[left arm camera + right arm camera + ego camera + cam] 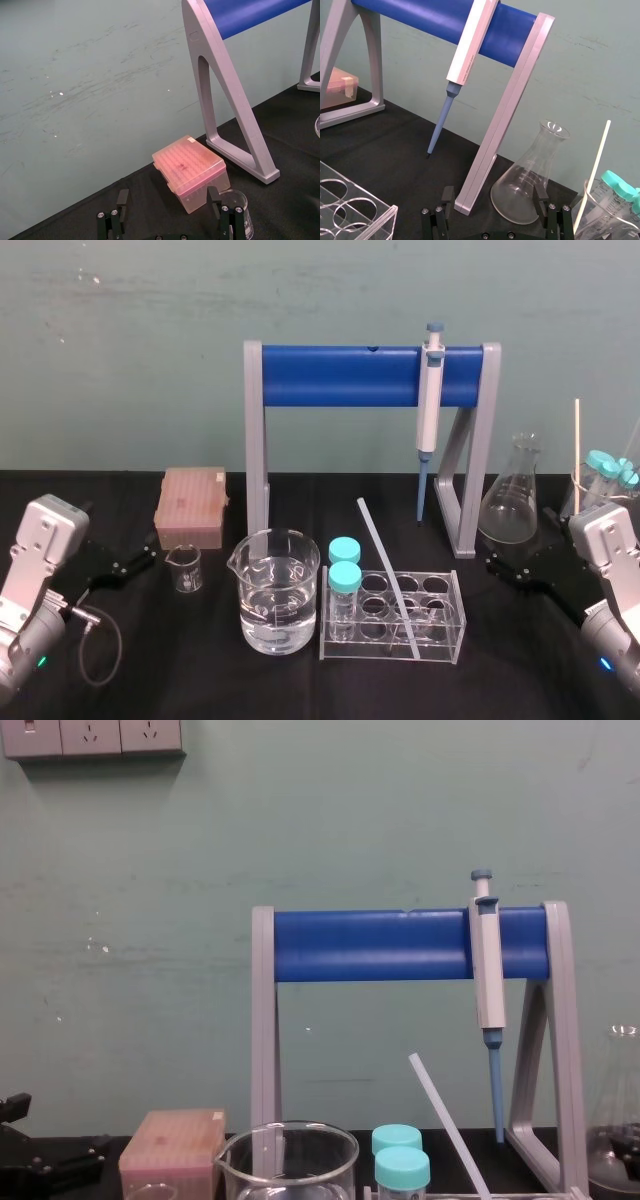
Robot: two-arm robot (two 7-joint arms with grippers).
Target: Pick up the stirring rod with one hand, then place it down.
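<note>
The stirring rod [385,565] is a thin translucent whitish stick. It leans in the clear test tube rack [455,640] at the table's middle, with its top tilted back and left; the chest view shows its upper part [445,1118]. My left gripper [140,560] rests low at the left by the small beaker, and the left wrist view shows it open and empty [168,200]. Low on the right, my right gripper [505,568] sits in front of the conical flask; the right wrist view shows it open and empty too [495,195]. Both are well away from the rod.
A large beaker of water [278,590] and two teal-capped tubes [344,575] stand left of the rod. Behind is the blue-and-grey stand [340,375] with a hanging pipette [430,405]. A pink tip box [192,505], small beaker [184,568], conical flask [512,495] and a beaker with a thin white stick [577,445] flank it.
</note>
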